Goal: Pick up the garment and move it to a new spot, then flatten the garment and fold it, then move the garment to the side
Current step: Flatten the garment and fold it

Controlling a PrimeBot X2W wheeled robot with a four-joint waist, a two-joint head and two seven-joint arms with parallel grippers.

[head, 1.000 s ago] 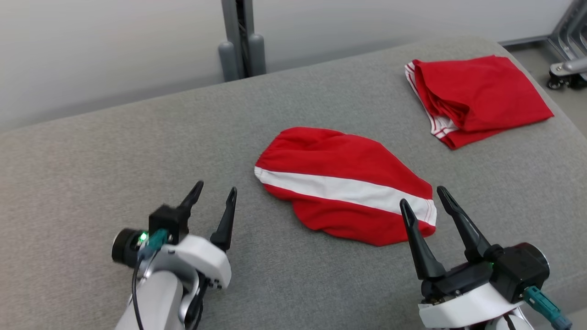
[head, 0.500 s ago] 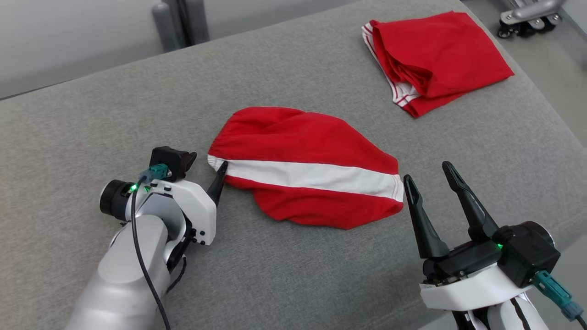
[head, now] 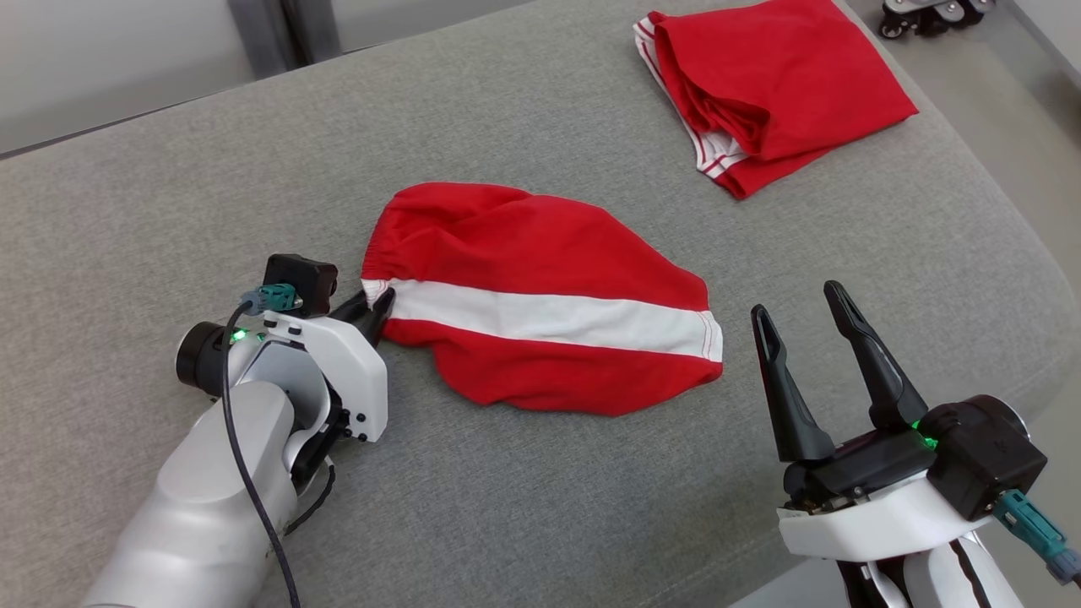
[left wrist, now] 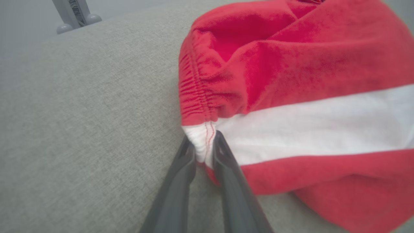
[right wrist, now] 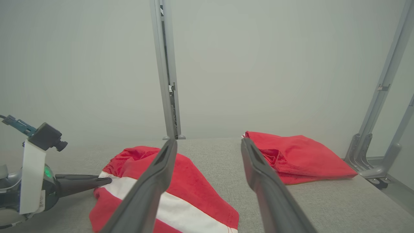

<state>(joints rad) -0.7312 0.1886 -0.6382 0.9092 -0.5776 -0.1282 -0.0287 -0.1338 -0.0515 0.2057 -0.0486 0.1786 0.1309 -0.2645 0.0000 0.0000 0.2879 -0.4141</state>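
The garment (head: 540, 295), red with a broad white band along its length, lies loosely flattened near the middle of the grey padded bench (head: 169, 169). Its gathered, elastic end points toward the robot's left and its hemmed end toward the right.

The left pincer (head: 372, 306) sits low on the bench at that gathered end. Its two dark fingers are drawn narrow and pinch the cloth just where the white band meets the edge. The left wrist view shows the white corner (left wrist: 204, 142) caught between the fingertips, with the rest of the garment spreading away up and to the right of them.

The right pincer (head: 798, 300) stands wide, holding nothing. It is just beside the garment's hemmed end but apart from it, fingers pointing away from the robot. In the right wrist view the garment lies below and to the left of those spread fingers (right wrist: 161, 168).

A second red garment (head: 785, 76), folded, rests at the far right corner of the bench, well apart from both pincers.
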